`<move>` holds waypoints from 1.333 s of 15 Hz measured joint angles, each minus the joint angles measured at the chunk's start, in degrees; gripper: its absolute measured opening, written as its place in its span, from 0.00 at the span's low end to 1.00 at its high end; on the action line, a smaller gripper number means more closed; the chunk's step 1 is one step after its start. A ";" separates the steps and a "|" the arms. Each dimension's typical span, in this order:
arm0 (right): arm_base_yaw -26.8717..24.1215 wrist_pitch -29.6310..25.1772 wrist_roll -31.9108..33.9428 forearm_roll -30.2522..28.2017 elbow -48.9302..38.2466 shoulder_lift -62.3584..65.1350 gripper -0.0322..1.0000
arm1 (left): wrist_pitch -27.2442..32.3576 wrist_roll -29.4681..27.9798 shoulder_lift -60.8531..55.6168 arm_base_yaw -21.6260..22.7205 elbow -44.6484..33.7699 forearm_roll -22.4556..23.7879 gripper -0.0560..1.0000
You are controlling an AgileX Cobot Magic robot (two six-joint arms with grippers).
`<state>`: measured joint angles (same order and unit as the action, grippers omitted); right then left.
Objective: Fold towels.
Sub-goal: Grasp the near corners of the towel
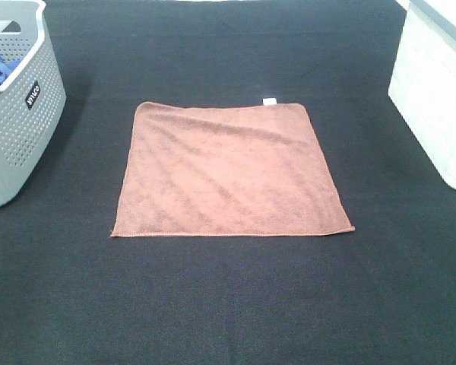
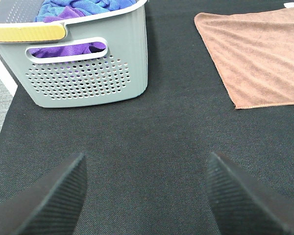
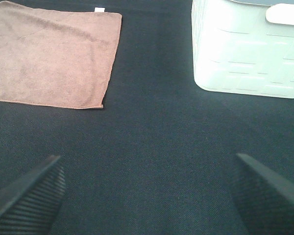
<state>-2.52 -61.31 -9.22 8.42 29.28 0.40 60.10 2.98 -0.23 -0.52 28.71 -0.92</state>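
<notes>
We see the towel [image 1: 229, 173] flat on the mat [image 1: 228, 304], ahead of both pairs of jaws. It is forward and right of the jaws of the left gripper [image 2: 147, 157], forward and left of those of the right gripper [image 3: 148, 157], with its tag [image 1: 269, 100] on the edge farthest from them. Forward and left of the left jaws stands a basket [image 2: 88, 83] with cloths [image 2: 78, 7] in it. Forward and right of the right jaws stands a bin [image 3: 245, 58], and both containers sit well apart from the towel.
</notes>
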 joint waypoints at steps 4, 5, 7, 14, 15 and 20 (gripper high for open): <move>0.00 0.00 0.00 0.00 0.00 0.00 0.87 | 0.00 0.00 0.00 0.00 0.00 0.00 0.68; 0.00 0.00 0.00 0.00 0.00 0.00 0.87 | 0.00 0.00 0.00 0.00 0.00 0.00 0.68; 0.00 0.00 0.00 0.00 0.00 0.00 0.87 | 0.00 0.00 0.00 0.00 0.00 0.00 0.68; 0.00 0.00 0.00 0.00 0.00 0.00 0.87 | 0.00 0.00 0.00 0.00 0.00 0.06 0.68; 0.00 0.00 0.00 0.00 0.00 0.00 0.87 | 0.00 0.00 0.00 0.00 0.00 0.06 0.68; 0.00 0.00 0.00 0.00 0.00 0.00 0.87 | 0.00 0.00 0.00 0.00 0.00 0.06 0.68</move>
<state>-2.52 -61.31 -9.22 8.42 29.28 0.40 60.10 2.98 -0.23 -0.52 28.71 -0.86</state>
